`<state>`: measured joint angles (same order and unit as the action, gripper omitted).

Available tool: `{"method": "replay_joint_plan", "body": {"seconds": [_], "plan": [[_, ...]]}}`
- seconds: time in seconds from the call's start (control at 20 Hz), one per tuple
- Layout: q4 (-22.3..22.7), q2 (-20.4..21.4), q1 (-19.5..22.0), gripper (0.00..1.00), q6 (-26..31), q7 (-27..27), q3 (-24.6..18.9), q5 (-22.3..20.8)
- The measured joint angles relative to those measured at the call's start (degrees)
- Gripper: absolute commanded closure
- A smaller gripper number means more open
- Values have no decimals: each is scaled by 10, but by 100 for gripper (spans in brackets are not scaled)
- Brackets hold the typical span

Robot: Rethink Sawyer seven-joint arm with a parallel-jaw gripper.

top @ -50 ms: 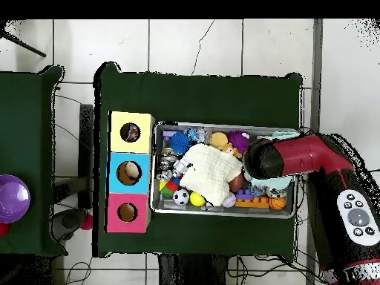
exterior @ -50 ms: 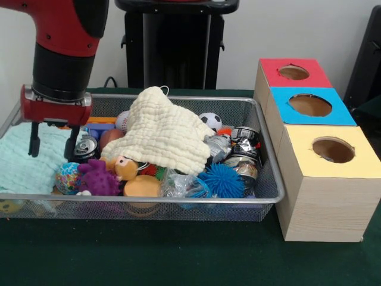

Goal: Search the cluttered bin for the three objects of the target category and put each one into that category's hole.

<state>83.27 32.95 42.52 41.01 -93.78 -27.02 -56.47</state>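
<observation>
Your gripper [exterior @ -50 ms: 50,140] hangs spread and empty over the mint cloth [exterior @ -50 ms: 27,164]. Just right of it lie a crushed can [exterior @ -50 ms: 87,146] and the cream cloth [exterior @ -50 ms: 164,132]; further right, the boxes' holes [exterior @ -50 ms: 333,149] already seem to hold items, so the sorting looks underway.

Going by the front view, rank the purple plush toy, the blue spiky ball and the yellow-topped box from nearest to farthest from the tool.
1. Purple plush toy: just below and right of the tool, at the bin's front.
2. Blue spiky ball: toward the bin's right end.
3. Yellow-topped box: outside the bin, far right.
</observation>
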Motion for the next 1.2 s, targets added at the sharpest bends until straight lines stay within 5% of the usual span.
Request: {"method": "replay_joint_plan", "body": {"seconds": [0.35,1.2], "plan": [[-14,-28,6,0,-5,0,2,-44],[-74,-81,56,0,-5,50,-4,-44]]}}
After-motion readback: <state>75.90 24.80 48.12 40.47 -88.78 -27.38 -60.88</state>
